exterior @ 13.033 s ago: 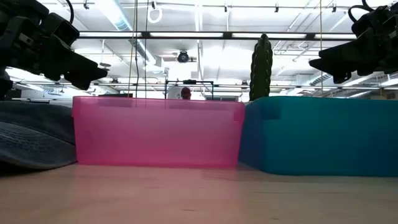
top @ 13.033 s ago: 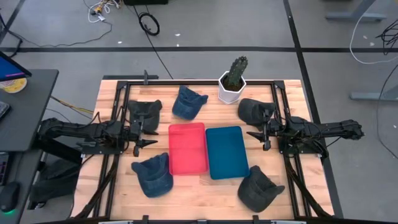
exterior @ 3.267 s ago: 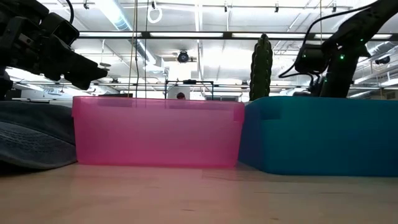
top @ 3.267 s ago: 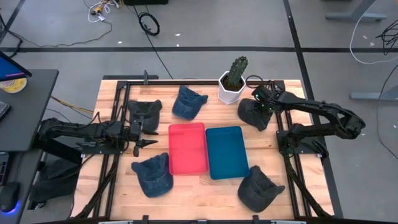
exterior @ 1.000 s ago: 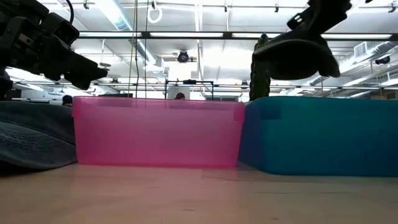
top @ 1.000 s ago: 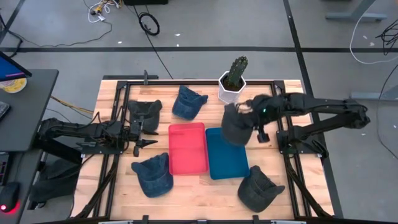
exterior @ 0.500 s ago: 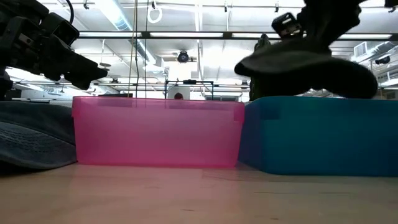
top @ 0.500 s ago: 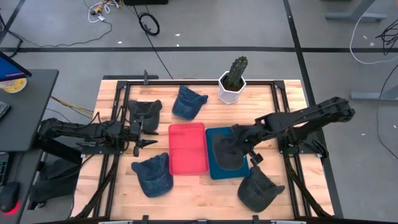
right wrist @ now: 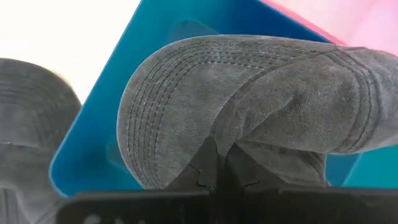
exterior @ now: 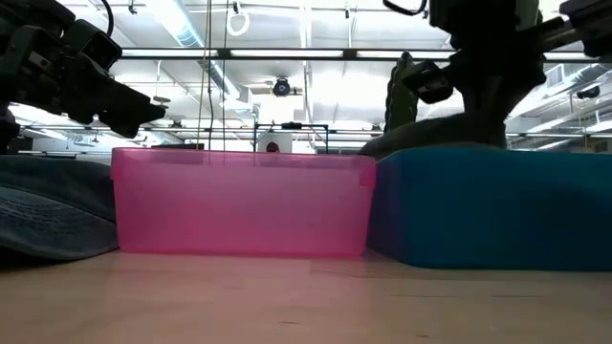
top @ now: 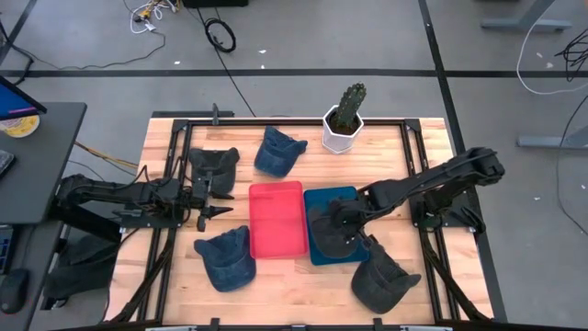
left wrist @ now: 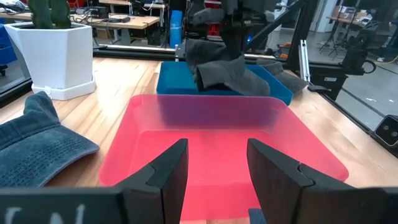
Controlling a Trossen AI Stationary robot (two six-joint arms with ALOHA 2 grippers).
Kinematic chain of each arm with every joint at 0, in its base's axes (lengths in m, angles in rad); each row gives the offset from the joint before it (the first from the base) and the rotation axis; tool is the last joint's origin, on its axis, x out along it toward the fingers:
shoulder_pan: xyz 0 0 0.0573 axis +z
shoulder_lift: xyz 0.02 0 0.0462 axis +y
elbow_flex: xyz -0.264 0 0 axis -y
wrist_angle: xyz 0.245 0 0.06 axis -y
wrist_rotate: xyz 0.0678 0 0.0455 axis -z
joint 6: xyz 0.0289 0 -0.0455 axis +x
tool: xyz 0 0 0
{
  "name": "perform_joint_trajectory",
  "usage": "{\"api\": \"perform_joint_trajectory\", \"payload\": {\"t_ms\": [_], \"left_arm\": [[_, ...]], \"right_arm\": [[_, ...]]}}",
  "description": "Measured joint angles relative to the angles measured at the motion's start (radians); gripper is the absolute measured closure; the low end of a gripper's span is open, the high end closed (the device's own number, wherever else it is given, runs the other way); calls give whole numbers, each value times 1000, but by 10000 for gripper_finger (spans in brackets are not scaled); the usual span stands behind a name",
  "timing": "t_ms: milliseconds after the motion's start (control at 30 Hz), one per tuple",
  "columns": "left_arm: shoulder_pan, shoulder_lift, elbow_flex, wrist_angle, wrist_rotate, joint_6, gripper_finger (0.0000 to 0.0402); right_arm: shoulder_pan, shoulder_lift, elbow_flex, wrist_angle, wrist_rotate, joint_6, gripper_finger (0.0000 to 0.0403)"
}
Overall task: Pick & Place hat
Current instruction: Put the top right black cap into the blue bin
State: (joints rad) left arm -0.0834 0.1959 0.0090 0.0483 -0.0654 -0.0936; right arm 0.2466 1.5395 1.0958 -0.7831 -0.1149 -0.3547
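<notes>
While the left pincer (top: 209,194) waited with fingers spread beside the red bin (top: 277,219), the right pincer (top: 344,221) clamped a dark grey hat (top: 331,228) over the blue bin (top: 323,200), on the wooden desk (top: 303,276).

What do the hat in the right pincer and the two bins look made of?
The grey hat looks like washed cotton twill or denim: matte weave, stitched rows on the brim. The blue bin and red bin look like smooth plastic; the red one is translucent.
</notes>
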Motion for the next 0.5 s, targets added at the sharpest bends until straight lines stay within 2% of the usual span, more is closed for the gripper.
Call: {"api": "perform_joint_trajectory", "payload": {"t_ms": [367,500], "left_arm": [[0,0,0,0,0,0,232],[0,0,0,0,0,0,232]], "right_arm": [[-1,78,0,18,-7,57,397],[-1,90,0,31,-7,54,383]]}}
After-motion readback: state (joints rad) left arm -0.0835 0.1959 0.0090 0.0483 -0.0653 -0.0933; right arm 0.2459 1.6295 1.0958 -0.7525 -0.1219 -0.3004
